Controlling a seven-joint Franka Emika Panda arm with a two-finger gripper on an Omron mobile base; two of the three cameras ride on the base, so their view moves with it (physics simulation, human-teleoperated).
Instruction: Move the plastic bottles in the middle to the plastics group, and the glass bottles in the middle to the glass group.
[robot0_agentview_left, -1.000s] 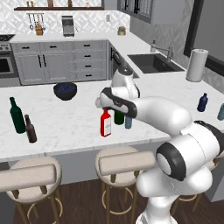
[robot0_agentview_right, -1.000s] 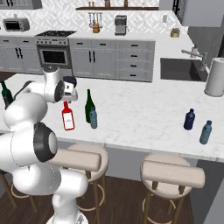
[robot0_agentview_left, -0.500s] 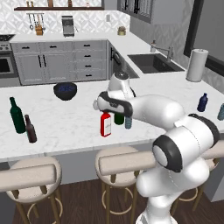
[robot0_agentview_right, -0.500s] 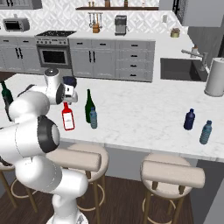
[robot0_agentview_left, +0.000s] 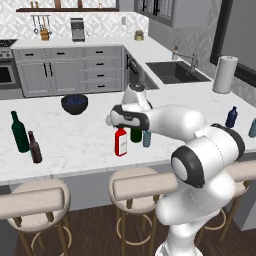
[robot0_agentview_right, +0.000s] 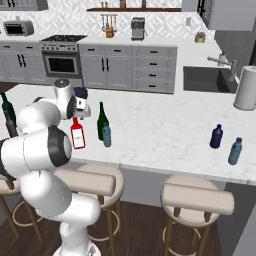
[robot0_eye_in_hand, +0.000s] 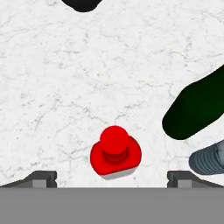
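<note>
I have the pincer (robot0_eye_in_hand: 112, 177) released wide, hovering above the red bottle (robot0_agentview_left: 120, 142) mid-table (robot0_agentview_left: 80, 137). I'd stay centred on its cap, drop straight and clamp the flat sides, minding the green wine bottle (robot0_agentview_right: 102, 120) and pale blue bottle (robot0_agentview_right: 106, 135) just beside. Count: three middle bottles; two in the glass group (robot0_agentview_left: 20, 132); two in the plastics group (robot0_agentview_right: 216, 136).

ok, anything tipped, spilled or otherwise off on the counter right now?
Nothing stands out. The red bottle, green wine bottle and pale blue bottle stand upright, close together mid-counter. Both end groups are upright too, with no spill on the marble. The open gripper hangs directly above the red bottle's cap.
</note>
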